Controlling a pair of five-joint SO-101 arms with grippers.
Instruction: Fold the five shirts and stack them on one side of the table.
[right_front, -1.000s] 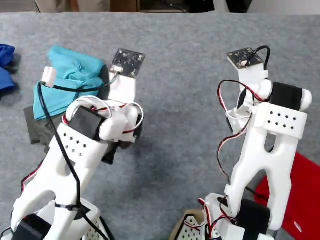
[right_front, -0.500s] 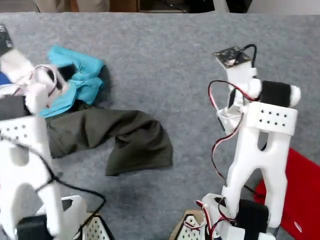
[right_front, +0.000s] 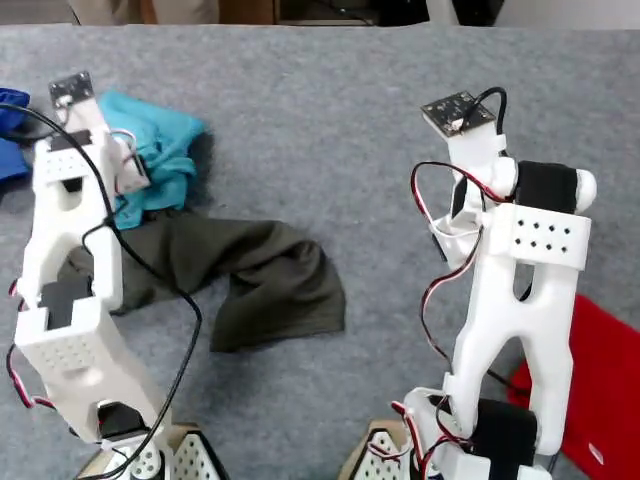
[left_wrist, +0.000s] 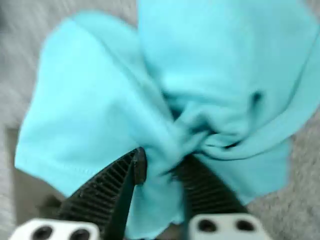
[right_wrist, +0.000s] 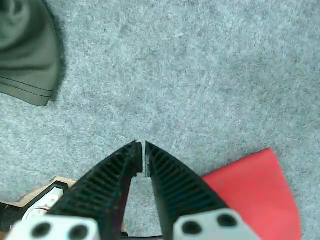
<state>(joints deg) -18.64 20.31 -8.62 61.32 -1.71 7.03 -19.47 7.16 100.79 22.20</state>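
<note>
Crumpled teal shirt (right_front: 165, 150) against olive shirt (right_front: 270, 282)

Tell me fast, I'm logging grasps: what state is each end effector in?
Left end effector: closed on the crumpled turquoise fabric shirt.
Right end effector: closed, holding nothing, above the grey felt table.

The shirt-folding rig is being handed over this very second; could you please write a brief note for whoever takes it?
Left hand: closed on a bunched fold of the teal shirt.
Right hand: shut, empty, over bare table beside the red shirt.
Dark green shirt: crumpled, one end under the teal one.
Blue shirt: at the table's edge.
Done: nothing folded or stacked.
Left: fold and stack every shirt.
</note>
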